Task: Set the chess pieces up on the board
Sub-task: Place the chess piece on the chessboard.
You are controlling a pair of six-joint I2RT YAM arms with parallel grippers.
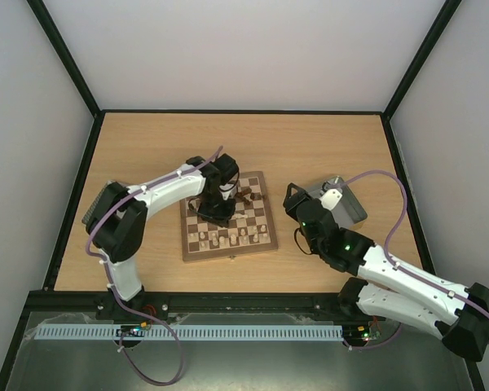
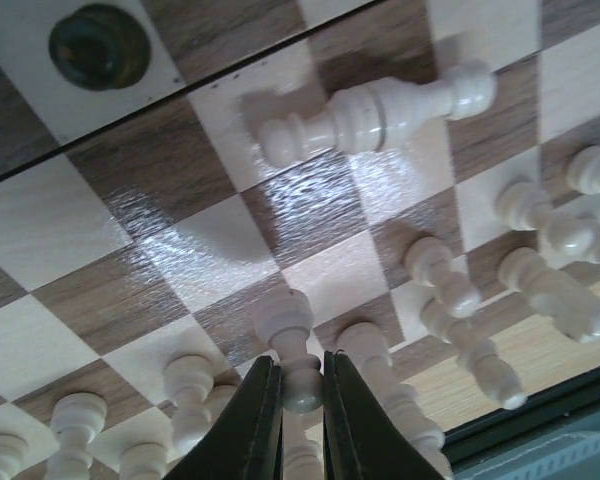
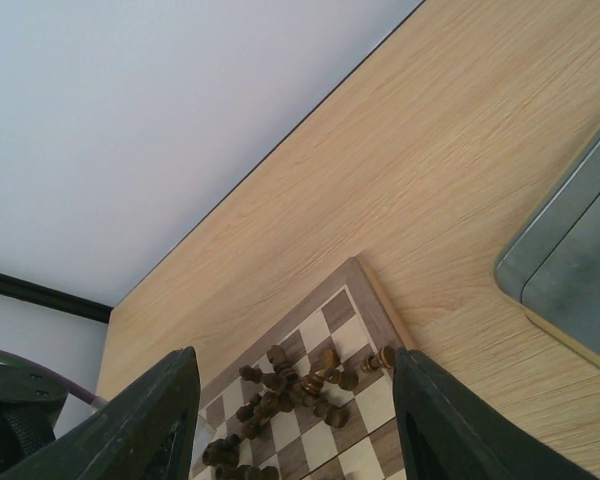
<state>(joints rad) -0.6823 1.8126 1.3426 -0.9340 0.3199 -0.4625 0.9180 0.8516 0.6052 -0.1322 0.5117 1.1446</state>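
Left claw [image 2: 300, 395] is pinched tight on one small cream piece [image 2: 298, 350], held upright over the board [image 2: 180, 250] near its front edge. Can't tell if the piece touches the square yet. Around it, other cream pieces [image 2: 442, 280] stand lined up along that edge. One toppled cream piece [image 2: 375, 110] lies on its side further in.

Right claw [image 3: 295, 420] gapes wide w/ nothing btwn its fingers, hovering off the board's right side, near a grey tray [image 3: 580, 270] on the table [image 3: 430, 180].

Dark pieces [image 3: 295, 380] sit jumbled at the board's far corner, several tipped over.

Judgement: cream side partly set, not finished. Dark side looks unstarted, so prob. under half done.
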